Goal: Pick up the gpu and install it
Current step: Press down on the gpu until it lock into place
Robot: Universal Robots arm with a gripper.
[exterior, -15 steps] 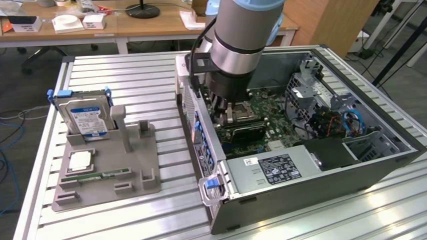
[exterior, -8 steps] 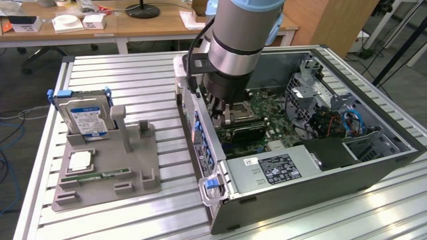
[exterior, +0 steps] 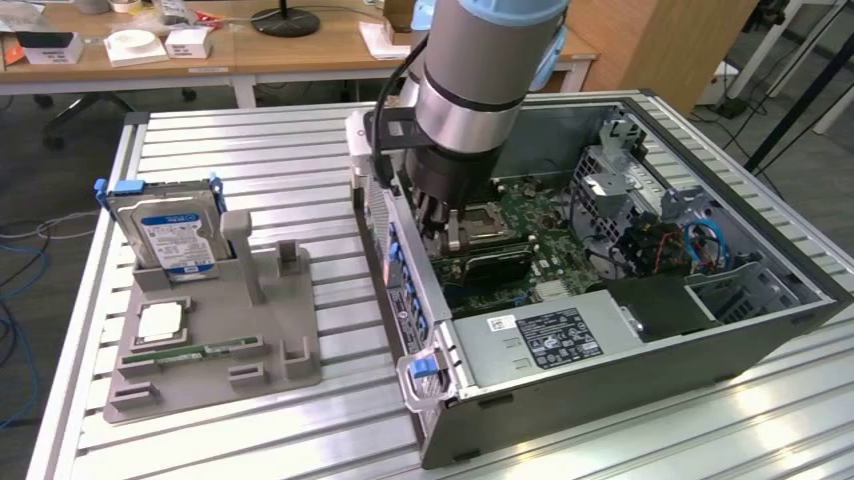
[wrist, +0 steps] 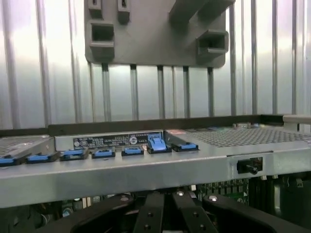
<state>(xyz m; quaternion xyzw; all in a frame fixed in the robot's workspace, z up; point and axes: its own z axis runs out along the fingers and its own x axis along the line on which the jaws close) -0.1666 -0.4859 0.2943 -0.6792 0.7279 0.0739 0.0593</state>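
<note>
No text reads clearly: the hard drive [exterior: 171, 235] and the power supply [exterior: 541, 340] carry illegible labels

Bright, even light; glare on table [exterior: 240, 160] slats.

The robot arm [exterior: 461, 80] came in from the top of the exterior view and pointed almost straight down, leaning only a little toward that view's left. Its grey wrist, with a light blue ring above, carried a black band and a black cable on the side. The gripper [exterior: 451, 232] hung below the wrist with its fingers [wrist: 158, 216] closed together, and the dark fingers stood close side by side in the wrist view.
</note>
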